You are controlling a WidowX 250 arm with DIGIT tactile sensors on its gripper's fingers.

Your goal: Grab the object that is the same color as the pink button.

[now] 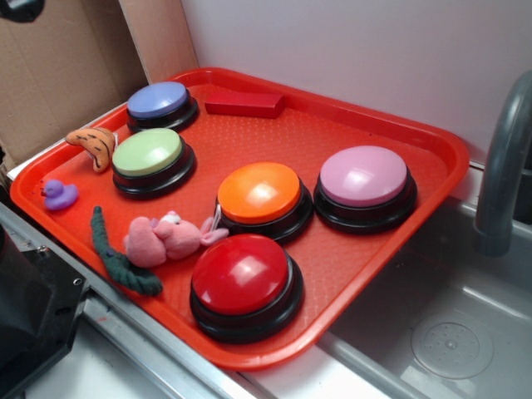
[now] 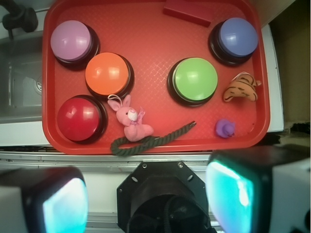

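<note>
The pink plush toy [image 1: 165,239] [image 2: 130,116] lies on the red tray [image 1: 349,262] [image 2: 146,43] near its front edge, between the red button [image 1: 243,281] [image 2: 79,118] and the dark green rope [image 1: 120,258] [image 2: 153,140]. The pink button [image 1: 364,183] [image 2: 71,41] stands at the tray's far right in the exterior view. High above and in front of the tray, my gripper [image 2: 148,196] is open, its two fingers wide apart with nothing between them. In the exterior view the gripper itself does not show.
An orange button [image 1: 260,195], a green button [image 1: 150,158] and a blue button [image 1: 160,104] also stand on the tray, with a purple duck [image 1: 58,194], an orange striped toy [image 1: 96,144] and a red block [image 1: 245,103]. A grey sink [image 1: 449,324] and faucet [image 1: 503,166] lie right.
</note>
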